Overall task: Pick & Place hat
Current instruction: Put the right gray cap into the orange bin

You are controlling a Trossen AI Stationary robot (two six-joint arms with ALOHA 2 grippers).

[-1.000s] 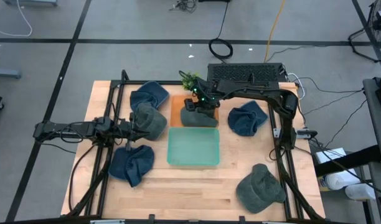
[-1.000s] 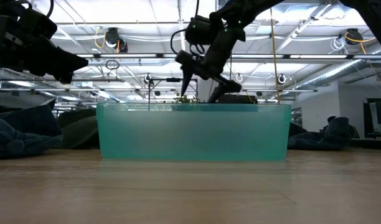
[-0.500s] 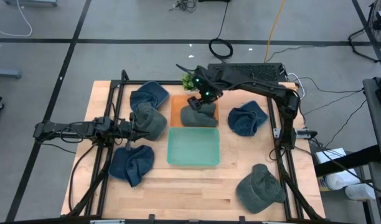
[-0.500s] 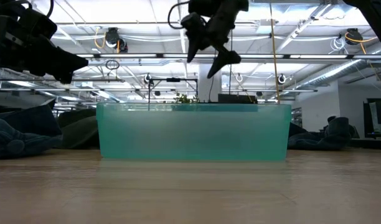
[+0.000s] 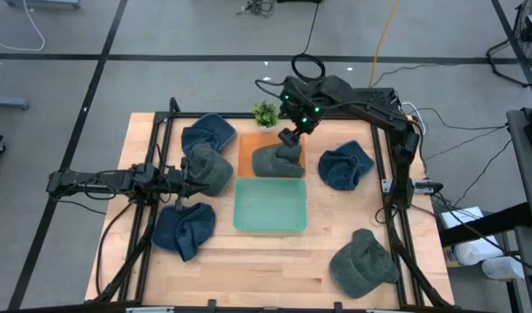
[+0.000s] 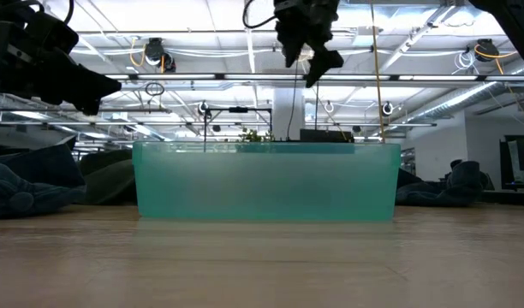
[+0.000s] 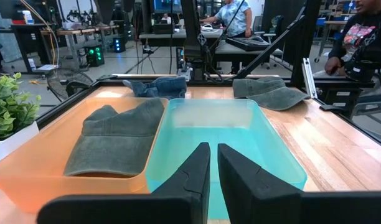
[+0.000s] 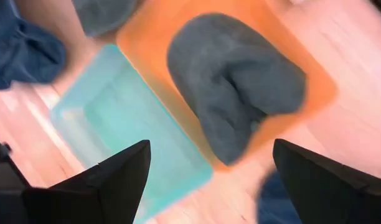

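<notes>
A grey-green hat [image 5: 277,159] lies crown up in the orange tray [image 5: 247,148]; it also shows in the left wrist view [image 7: 116,140] and the right wrist view [image 8: 240,87]. My right gripper [image 5: 292,135] hangs open high above it, fingers pointing steeply down, with nothing between them [image 8: 209,186]; in the low view it is near the top [image 6: 309,56]. My left gripper [image 5: 190,176] waits level at the table's left, shut [image 7: 213,149], pointing toward the teal tray [image 5: 270,217].
The teal tray [image 7: 240,143] stands just in front of the orange one. Loose hats lie around: blue ones [image 5: 209,132], [image 5: 183,230], [image 5: 344,165], green ones [image 5: 209,169], [image 5: 363,261]. A small potted plant [image 5: 265,113] stands at the far edge. People sit beyond the table.
My right gripper has risen well clear of the hat in the orange tray, drifting toward the table's far right, rolling about its own axis and staying open. The hat has stayed where it lay.
</notes>
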